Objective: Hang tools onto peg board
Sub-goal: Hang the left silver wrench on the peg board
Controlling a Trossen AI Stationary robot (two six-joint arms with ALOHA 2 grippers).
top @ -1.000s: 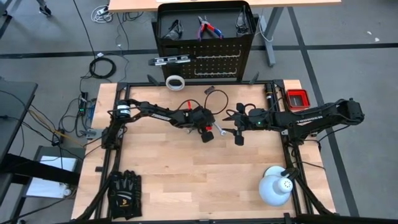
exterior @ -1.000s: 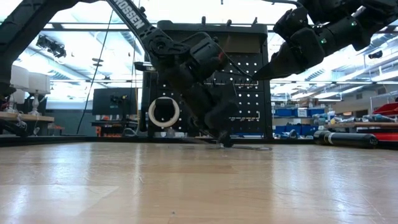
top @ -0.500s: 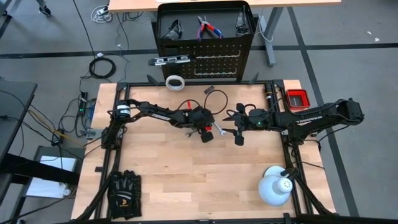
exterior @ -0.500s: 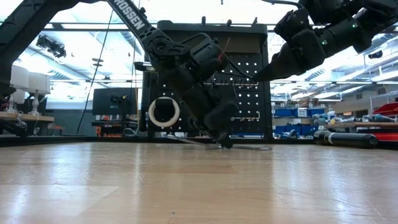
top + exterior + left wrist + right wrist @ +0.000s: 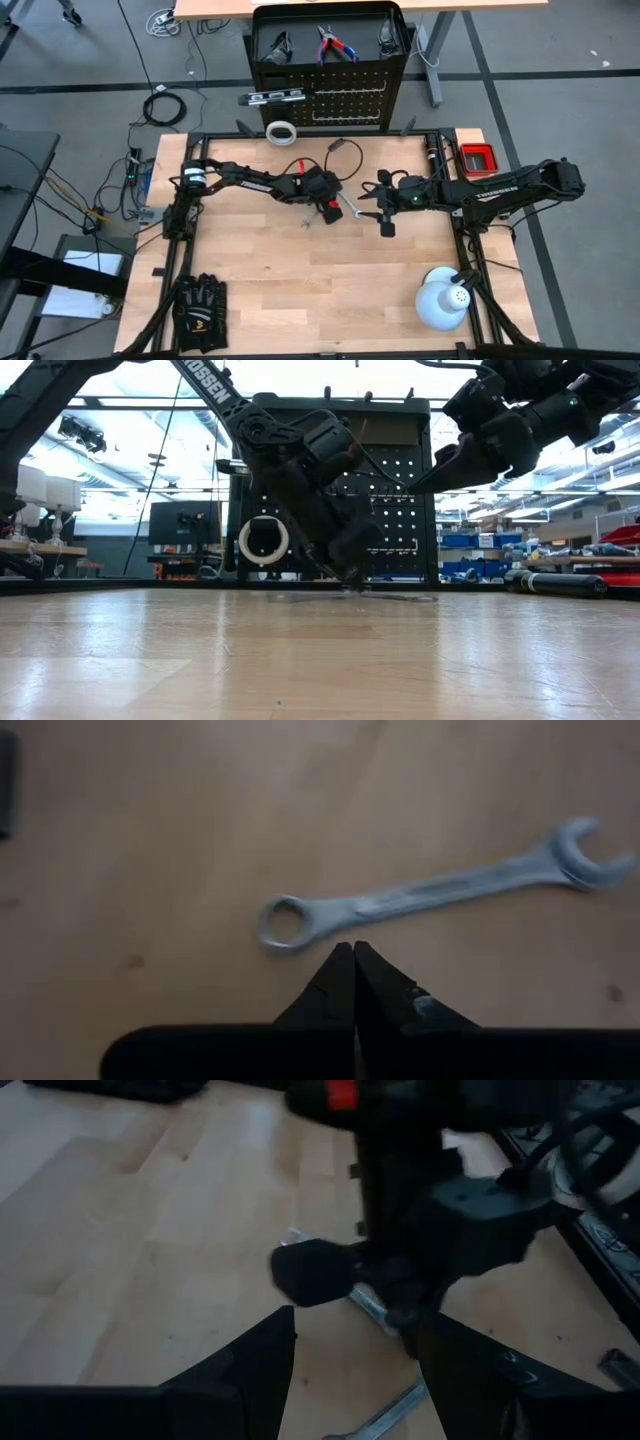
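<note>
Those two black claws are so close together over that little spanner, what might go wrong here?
The left gripper is shut with the wrench lying flat just beyond its tips, not held. Shut fingers may just push it across the table instead of picking it up. The right gripper, open, sits right beside the left one above the same wrench, so the two might bump each other.

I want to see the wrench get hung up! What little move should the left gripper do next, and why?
Probably open its fingers first. The left gripper is shut and empty, its tips just short of the ring end of the silver wrench, which lies flat on the table. Shut fingers cannot close around the wrench. The right gripper waits open nearby.
</note>
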